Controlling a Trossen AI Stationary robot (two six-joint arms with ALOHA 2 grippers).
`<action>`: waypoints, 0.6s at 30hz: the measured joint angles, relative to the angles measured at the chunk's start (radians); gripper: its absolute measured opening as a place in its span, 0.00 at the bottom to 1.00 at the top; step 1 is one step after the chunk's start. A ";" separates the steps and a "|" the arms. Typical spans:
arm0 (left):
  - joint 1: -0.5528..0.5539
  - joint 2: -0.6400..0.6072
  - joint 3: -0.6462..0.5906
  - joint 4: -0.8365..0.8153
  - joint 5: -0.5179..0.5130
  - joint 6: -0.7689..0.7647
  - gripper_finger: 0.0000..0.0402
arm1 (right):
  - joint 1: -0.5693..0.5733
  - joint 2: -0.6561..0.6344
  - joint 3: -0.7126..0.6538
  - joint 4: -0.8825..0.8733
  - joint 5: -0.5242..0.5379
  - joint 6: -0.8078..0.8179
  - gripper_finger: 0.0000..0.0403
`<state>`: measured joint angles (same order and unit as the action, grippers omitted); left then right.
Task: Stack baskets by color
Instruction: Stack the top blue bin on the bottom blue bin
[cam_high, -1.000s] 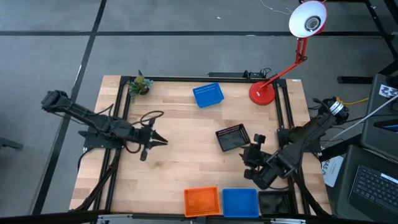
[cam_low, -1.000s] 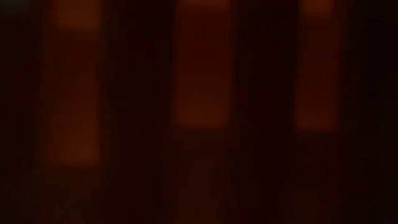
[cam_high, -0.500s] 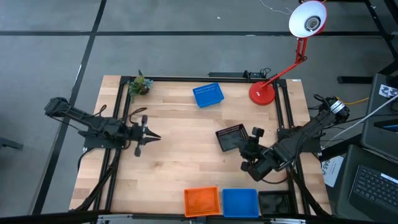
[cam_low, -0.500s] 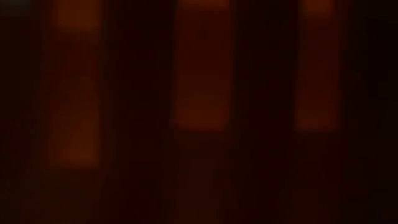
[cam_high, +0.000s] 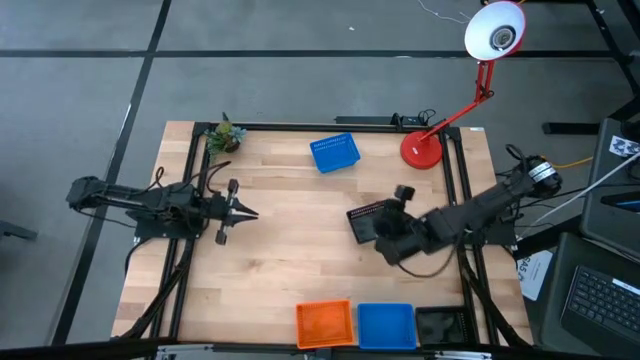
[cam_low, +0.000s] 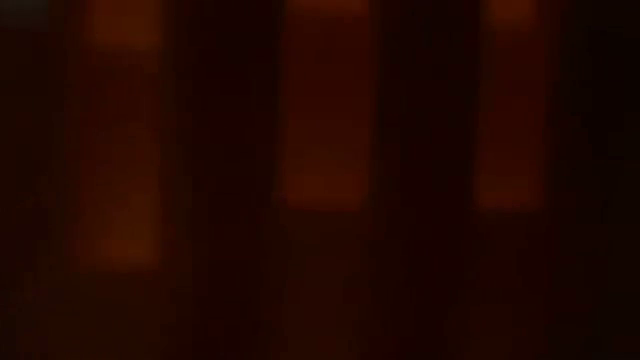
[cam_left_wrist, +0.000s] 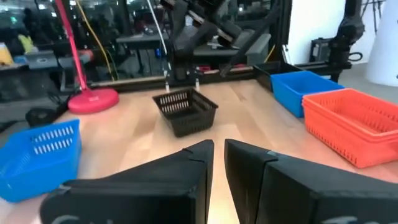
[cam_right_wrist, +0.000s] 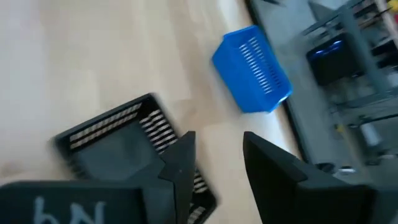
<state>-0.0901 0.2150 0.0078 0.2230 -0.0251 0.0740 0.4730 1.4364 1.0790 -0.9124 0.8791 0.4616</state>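
Observation:
A single black basket (cam_high: 366, 214) (cam_left_wrist: 185, 111) (cam_right_wrist: 112, 140) rests on its bottom right of the table's middle. My right gripper (cam_high: 374, 234) (cam_right_wrist: 217, 146) hangs open over its near right corner; whether a finger touches the rim, I cannot tell. A single blue basket (cam_high: 335, 152) (cam_right_wrist: 252, 68) sits near the far edge. Orange baskets (cam_high: 324, 322), blue baskets (cam_high: 386, 322) and black baskets (cam_high: 440, 322) stand side by side along the near edge. My left gripper (cam_high: 248, 213) (cam_left_wrist: 217, 149) points level over the table's left part, with a narrow gap and nothing in it.
A red desk lamp (cam_high: 421, 150) stands at the far right, its head reaching out past the table. A small potted plant (cam_high: 225, 135) sits in the far left corner. The low view is dark and shows nothing. Bare wood lies across the table's middle.
My right gripper has moved from the near right toward the table's middle and far side, ending over the single black basket, still open. My left arm has folded back toward the left edge and sunk, its gripper coming level. No basket has moved.

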 joint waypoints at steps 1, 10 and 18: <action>0.014 0.000 0.000 -0.013 0.019 -0.014 0.08 | -0.029 0.000 0.000 0.028 0.000 -0.053 0.33; 0.073 0.000 0.000 -0.100 0.113 -0.080 0.08 | -0.399 0.000 0.000 0.451 -0.484 -0.680 0.33; 0.075 0.001 0.000 -0.175 0.113 -0.097 0.08 | -0.735 0.018 0.014 0.616 -0.881 -0.855 0.33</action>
<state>-0.0151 0.2157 0.0078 0.0483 0.0883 -0.0235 -0.2623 1.4544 1.0935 -0.2968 -0.0015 -0.3934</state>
